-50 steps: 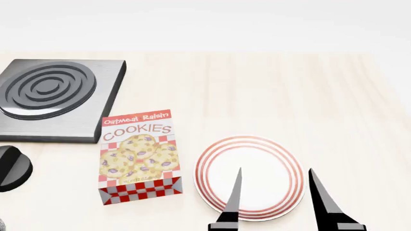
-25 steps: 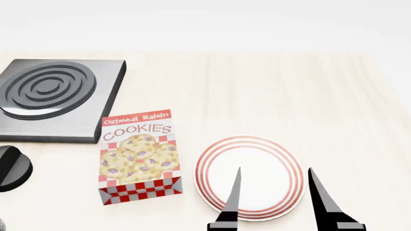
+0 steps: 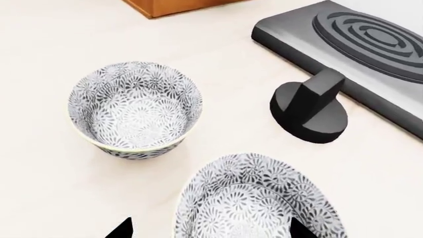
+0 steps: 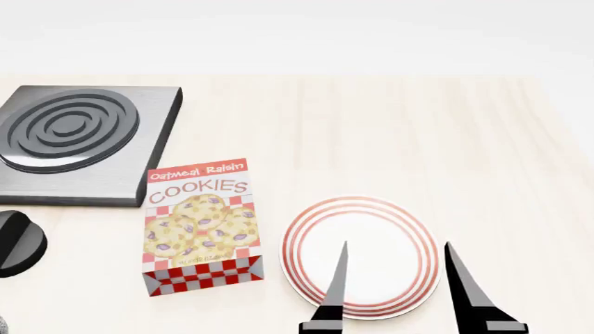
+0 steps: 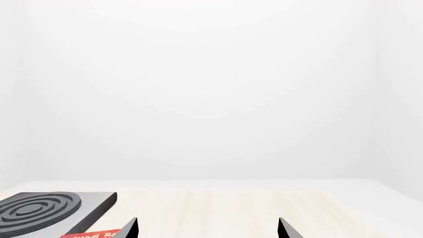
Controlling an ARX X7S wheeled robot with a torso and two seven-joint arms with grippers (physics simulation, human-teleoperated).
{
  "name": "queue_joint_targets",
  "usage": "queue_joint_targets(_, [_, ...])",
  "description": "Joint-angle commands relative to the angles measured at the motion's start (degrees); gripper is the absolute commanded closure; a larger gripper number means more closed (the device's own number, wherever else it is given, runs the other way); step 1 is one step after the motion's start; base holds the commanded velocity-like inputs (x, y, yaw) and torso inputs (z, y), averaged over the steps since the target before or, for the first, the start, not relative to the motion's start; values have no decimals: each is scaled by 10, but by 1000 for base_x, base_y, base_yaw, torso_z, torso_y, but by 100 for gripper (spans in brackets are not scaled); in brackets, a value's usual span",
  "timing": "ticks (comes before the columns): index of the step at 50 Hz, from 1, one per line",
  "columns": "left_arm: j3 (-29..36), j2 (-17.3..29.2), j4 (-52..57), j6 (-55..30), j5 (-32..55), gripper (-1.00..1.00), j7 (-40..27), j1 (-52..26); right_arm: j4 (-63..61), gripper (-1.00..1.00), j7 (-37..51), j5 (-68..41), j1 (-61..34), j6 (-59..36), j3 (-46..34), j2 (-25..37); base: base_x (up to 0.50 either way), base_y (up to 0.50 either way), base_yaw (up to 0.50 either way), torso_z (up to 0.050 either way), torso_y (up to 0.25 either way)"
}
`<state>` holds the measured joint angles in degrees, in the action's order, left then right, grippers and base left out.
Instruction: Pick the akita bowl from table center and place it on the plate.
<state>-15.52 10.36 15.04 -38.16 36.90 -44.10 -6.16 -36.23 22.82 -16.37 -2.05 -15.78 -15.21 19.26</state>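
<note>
Two alike akita bowls, white with grey-black speckled flowers, show in the left wrist view. One akita bowl (image 3: 135, 109) stands farther off. The other akita bowl (image 3: 258, 198) lies just ahead of my left gripper (image 3: 211, 232), which is open, with one black fingertip showing on each side of the bowl. Only a sliver of one bowl shows in the head view, at the lower left corner. The plate (image 4: 360, 209), white with red rings, sits at the near middle of the table. My right gripper (image 4: 397, 245) hangs open over it with nothing between its fingers (image 5: 132, 227).
A cookies box (image 4: 199, 226) stands left of the plate. A grey stove (image 4: 79, 142) with a ringed burner lies at the far left, with its black knob (image 3: 309, 106) close beside the bowls. An orange-brown box corner (image 3: 175, 6) lies beyond the bowls.
</note>
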Motion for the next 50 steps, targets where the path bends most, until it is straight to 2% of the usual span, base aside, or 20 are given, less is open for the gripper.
queue_joint_targets(1, [0, 0, -20, 12, -4, -100, 21, 1, 0, -100, -4, 3, -1, 0, 5, -3, 0, 0, 0, 0, 0])
queue_joint_targets(4, [-3, 5, -8, -2, 7, -100, 16, -3, 5, -100, -6, 3, -1, 4, 3, -3, 0, 0, 0, 0, 0])
queue_joint_targets(8, [3, 3, -30, 24, -5, -100, 32, 2, 3, -100, -5, 2, -1, 2, 3, -2, 0, 0, 0, 0, 0])
queue_joint_targets(38, [3, 7, -85, 41, 3, -100, 38, -2, 7, -100, -2, 0, -2, 10, -2, 2, 0, 0, 0, 0, 0])
queue_joint_targets(39, [3, 7, -85, 41, 3, 100, 37, -1, 6, -100, -1, 0, -2, 9, -2, 2, 0, 0, 0, 0, 0])
queue_joint_targets(50, [5, 9, -88, 40, 8, 100, 33, 0, 9, -100, -1, -2, -3, 10, -4, 4, 0, 0, 0, 0, 0])
